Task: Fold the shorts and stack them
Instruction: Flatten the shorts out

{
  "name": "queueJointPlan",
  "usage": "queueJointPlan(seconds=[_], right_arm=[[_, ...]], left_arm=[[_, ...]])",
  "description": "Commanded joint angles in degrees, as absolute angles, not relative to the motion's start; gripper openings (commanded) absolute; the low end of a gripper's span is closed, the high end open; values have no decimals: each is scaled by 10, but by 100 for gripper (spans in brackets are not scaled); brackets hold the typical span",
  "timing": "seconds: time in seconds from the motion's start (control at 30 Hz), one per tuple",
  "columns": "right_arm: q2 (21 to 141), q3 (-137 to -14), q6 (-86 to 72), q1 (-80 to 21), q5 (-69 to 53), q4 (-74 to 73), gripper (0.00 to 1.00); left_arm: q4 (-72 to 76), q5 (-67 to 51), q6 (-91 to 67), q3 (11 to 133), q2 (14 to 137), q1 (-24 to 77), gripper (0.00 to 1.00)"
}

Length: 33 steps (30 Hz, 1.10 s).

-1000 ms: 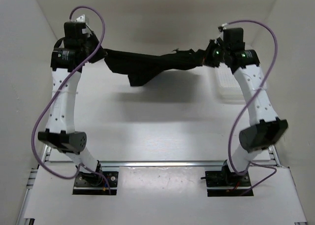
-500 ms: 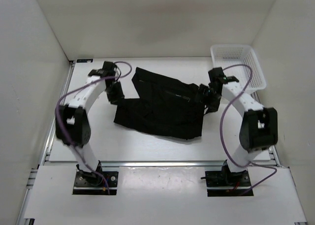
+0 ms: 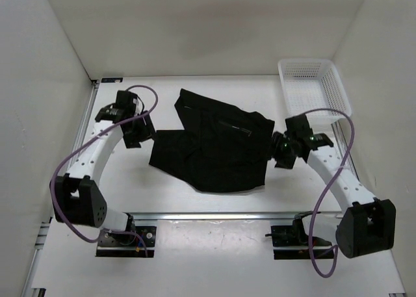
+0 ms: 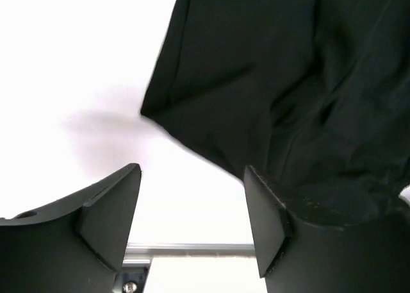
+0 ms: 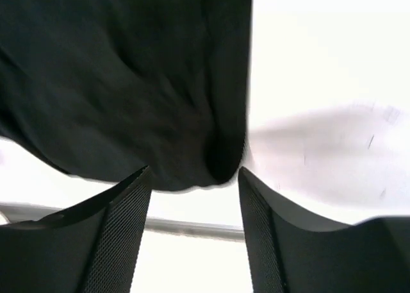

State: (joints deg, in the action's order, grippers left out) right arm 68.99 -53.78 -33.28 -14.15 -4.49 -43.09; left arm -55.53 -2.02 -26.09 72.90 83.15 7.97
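The black shorts (image 3: pixel 218 144) lie spread and rumpled on the white table, between the two arms. My left gripper (image 3: pixel 138 136) hovers just off their left edge, open, with nothing between its fingers; in the left wrist view the shorts (image 4: pixel 288 81) fill the upper right, beyond the gripper (image 4: pixel 195 222). My right gripper (image 3: pixel 279 155) sits at the shorts' right edge, also open and empty. In the right wrist view the shorts (image 5: pixel 128 81) lie ahead of the gripper (image 5: pixel 192 229), their edge just past the fingertips.
A white mesh basket (image 3: pixel 315 82) stands at the back right corner. White walls close in the table on the left, back and right. An aluminium rail (image 3: pixel 214 214) runs along the table's near edge.
The shorts, held stretched in the air a second ago, now lie on the table. Both grippers have let go and drawn back toward the near side.
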Motion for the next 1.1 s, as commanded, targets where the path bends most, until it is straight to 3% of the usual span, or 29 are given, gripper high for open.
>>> queueJointPlan(seconds=[0.0,0.1,0.23,0.3,0.47,0.7,0.93,1.0,1.07], right_arm=[[675,-455,-349,-163,-84,-414,59],[678,-426,-356,-176,-99,-387,57],[719,-453,-333,-190,-100,-381,67],[735,-475,-326,-197,-80,-381,67],[788,-522,-309,-202,-54,-367,64],[885,-588,-290,-207,-42,-362,62],[949,-612,-284,-220,-37,-362,71],[967,-617,-284,-225,-37,-357,67],[984,-623,-284,-225,-22,-352,56]], left_arm=[[-519,-50,-283,646,822,83,72],[-506,-55,-283,645,851,111,63],[-511,-40,-267,719,889,156,63],[-523,-14,-267,751,919,173,63],[-561,28,-254,873,1010,235,72],[-589,67,-242,990,1152,307,75],[-595,89,-247,1026,1211,314,75],[-595,83,-247,1031,1220,314,71],[-595,77,-242,1031,1233,314,60]])
